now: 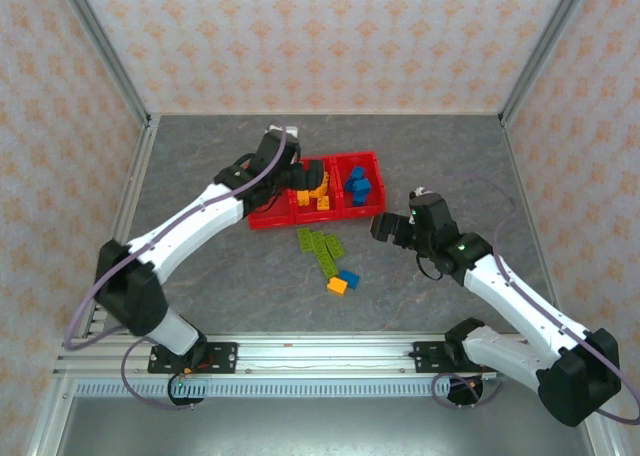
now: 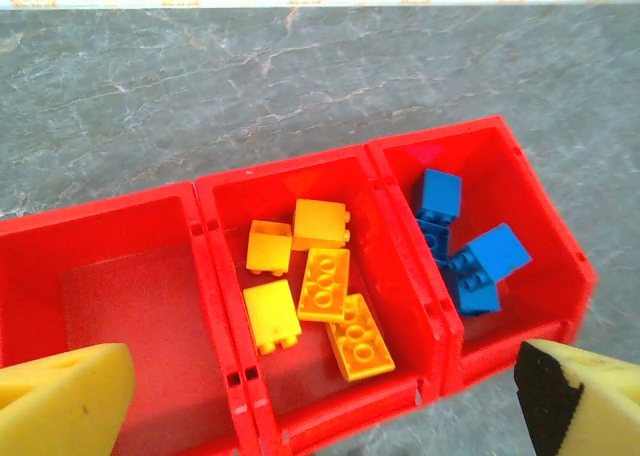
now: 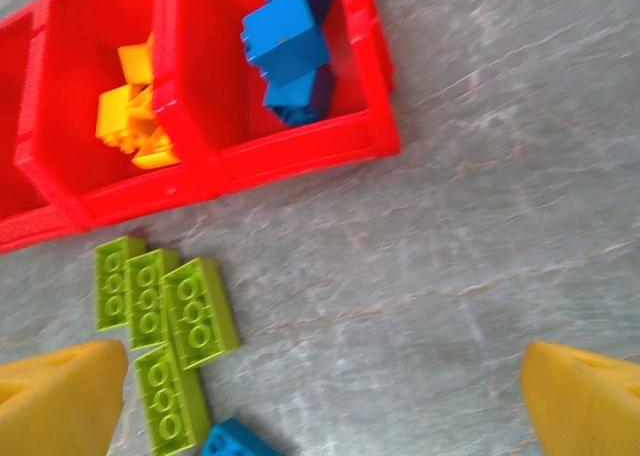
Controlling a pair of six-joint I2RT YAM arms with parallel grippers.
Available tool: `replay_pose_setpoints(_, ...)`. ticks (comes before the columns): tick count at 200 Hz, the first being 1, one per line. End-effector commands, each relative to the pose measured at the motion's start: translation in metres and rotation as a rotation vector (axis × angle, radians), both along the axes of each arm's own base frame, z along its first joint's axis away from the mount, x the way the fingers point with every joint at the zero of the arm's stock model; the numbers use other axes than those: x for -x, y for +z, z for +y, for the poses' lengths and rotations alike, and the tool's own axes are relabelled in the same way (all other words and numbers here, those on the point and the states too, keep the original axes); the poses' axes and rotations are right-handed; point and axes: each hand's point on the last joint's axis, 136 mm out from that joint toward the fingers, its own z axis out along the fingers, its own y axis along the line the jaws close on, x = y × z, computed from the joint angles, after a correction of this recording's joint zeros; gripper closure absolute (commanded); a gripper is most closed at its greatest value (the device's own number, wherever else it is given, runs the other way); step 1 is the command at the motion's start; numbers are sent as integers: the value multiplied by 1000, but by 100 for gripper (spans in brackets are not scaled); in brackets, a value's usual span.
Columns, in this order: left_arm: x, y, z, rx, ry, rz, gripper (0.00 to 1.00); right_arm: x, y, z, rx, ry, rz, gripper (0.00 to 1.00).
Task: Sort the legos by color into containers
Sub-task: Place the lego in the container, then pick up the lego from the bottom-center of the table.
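Between picks, with left end effector (image 2: 325,381) spread empty over yellow bin (image 2: 280,169) and right end effector (image 3: 325,386) likewise near green legos (image 3: 165,326) — next: grasp one for bare left bin (image 2: 130,296).

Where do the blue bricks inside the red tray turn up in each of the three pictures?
Top external: blue bricks upper middle, in the right-end compartment of the red tray.
Left wrist: blue bricks right of centre, same compartment.
Right wrist: blue bricks at the top, left of centre.
Shared landmark: yellow bricks in the compartment next door.
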Motion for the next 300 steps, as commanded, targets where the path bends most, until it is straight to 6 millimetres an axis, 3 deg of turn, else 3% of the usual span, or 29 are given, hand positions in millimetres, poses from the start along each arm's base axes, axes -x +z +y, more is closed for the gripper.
replay_pose_setpoints(1, 21, -15, 6, 4, -39, 25, 1, 16, 2, 21, -53, 60, 82, 0)
replay_pose_setpoints(40, 71, -42, 19, 78, -74, 88, 0, 40, -8, 47, -26, 122, 132, 0)
replay_pose_setpoints(67, 100, -55, 35, 101, -61, 100, 1, 68, -30, 81, 40, 315, 210, 0)
replay_pose_setpoints(101, 126, -34, 62, 142, 5, 30, 1, 73, -43, 91, 339, 484, 154, 0)
replay_pose_setpoints(135, 148, -5, 87, 164, 58, -58, 1, 68, -36, 120, 323, 628, 87, 1)
replay_pose_setpoints(182, 173, 8, 100, 229, 58, -102, 1, 75, -71, 118, 457, 673, 197, 5)
replay_pose_setpoints(217, 187, 21, 103, 301, 29, -187, 1, 85, -84, 121, 496, 709, 234, 10)
replay_pose_setpoints(243, 191, 30, 111, 328, 58, -243, 1, 87, -88, 125, 490, 722, 253, 19)
replay_pose_setpoints(300, 186, 23, 110, 320, 63, -235, 1, 84, -97, 129, 526, 716, 257, 23)
